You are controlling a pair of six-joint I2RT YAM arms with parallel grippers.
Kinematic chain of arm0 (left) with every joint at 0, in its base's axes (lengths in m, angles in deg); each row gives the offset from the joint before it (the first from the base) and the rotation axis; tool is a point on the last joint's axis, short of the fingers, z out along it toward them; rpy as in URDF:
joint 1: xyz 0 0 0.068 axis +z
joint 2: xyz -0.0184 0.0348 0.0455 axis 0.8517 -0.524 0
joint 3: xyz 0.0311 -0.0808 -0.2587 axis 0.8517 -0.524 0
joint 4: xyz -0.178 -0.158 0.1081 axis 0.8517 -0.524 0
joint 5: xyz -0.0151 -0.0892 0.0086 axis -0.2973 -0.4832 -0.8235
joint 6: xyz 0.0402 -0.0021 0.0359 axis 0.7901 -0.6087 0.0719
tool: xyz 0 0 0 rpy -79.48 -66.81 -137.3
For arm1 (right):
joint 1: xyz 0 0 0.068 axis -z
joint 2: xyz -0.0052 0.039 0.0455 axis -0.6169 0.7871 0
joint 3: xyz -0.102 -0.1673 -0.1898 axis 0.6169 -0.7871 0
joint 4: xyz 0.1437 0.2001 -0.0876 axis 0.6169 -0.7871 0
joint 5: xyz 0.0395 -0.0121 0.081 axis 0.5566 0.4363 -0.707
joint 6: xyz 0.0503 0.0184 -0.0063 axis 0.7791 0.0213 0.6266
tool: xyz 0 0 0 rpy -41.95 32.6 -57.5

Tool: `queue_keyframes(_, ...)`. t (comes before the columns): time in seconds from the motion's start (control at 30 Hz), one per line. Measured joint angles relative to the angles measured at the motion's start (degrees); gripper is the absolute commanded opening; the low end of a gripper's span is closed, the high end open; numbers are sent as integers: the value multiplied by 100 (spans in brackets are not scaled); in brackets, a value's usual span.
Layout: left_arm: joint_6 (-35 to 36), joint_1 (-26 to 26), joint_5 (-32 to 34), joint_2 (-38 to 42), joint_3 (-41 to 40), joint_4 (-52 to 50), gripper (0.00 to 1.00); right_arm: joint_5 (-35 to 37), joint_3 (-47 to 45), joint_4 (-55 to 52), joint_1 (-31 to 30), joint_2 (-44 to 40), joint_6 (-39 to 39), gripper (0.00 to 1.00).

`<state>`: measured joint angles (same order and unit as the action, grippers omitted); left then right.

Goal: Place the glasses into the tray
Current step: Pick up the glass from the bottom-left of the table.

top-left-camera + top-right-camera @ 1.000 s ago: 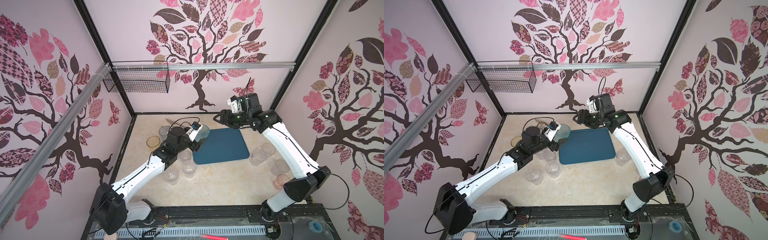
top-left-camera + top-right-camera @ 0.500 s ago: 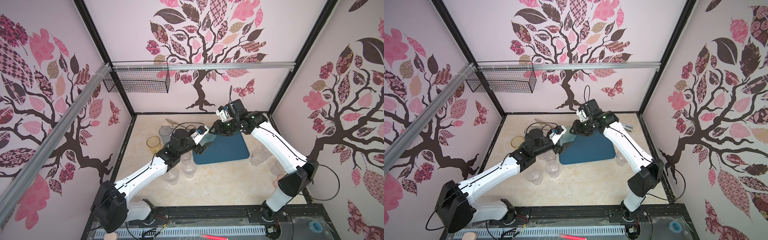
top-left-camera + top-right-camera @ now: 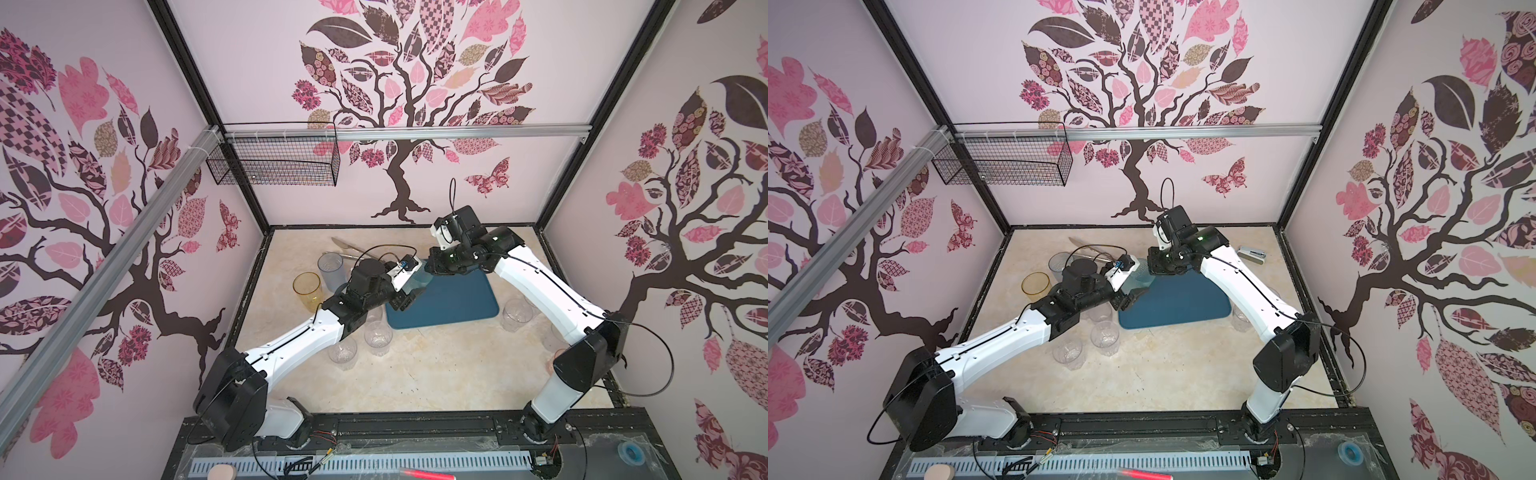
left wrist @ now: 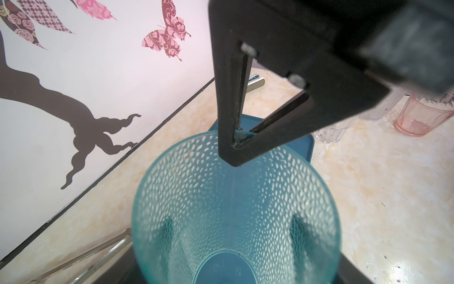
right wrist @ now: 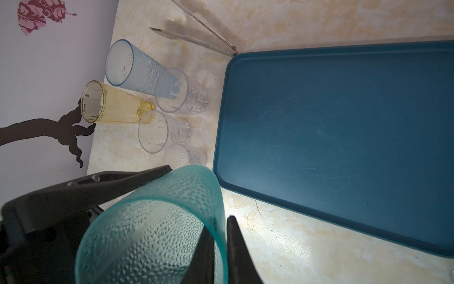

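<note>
A dimpled teal-green glass (image 3: 417,282) (image 3: 1140,276) hangs tilted over the back-left corner of the dark teal tray (image 3: 457,299) (image 3: 1187,299), whose bed is bare (image 5: 344,135). My left gripper (image 3: 409,293) (image 4: 233,228) is shut around the glass's body; its fingers (image 4: 298,231) show dark through the wall. My right gripper (image 3: 428,270) (image 5: 218,221) is shut on the glass's rim (image 4: 239,134), one finger inside and one outside. Amber (image 3: 307,291) and blue-grey (image 3: 331,270) glasses stand left of the tray.
Short clear glasses stand in front of the tray's left end (image 3: 377,336) (image 3: 343,353) and to its right (image 3: 516,313). A pinkish glass (image 4: 417,115) stands at the right. Metal tongs (image 3: 349,247) lie at the back left, a stapler (image 3: 1252,253) at the back right.
My right arm came down to the teal glass and its jaws closed on the rim. My left arm carried the glass a little toward the tray.
</note>
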<state>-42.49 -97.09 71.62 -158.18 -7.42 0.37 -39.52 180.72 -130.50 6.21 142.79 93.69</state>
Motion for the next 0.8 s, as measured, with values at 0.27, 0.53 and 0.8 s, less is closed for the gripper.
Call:
queue_keyframes(0.27,-164,0,151,9,-17,-35,77,111,-136,186,-24,0,-92,0)
queue_keyframes(0.53,-374,2,555,433,-323,39,92,396,-170,214,-59,48,0,0)
queue_keyframes(0.8,-474,79,890,782,-407,-96,91,931,-177,179,-20,282,35,0)
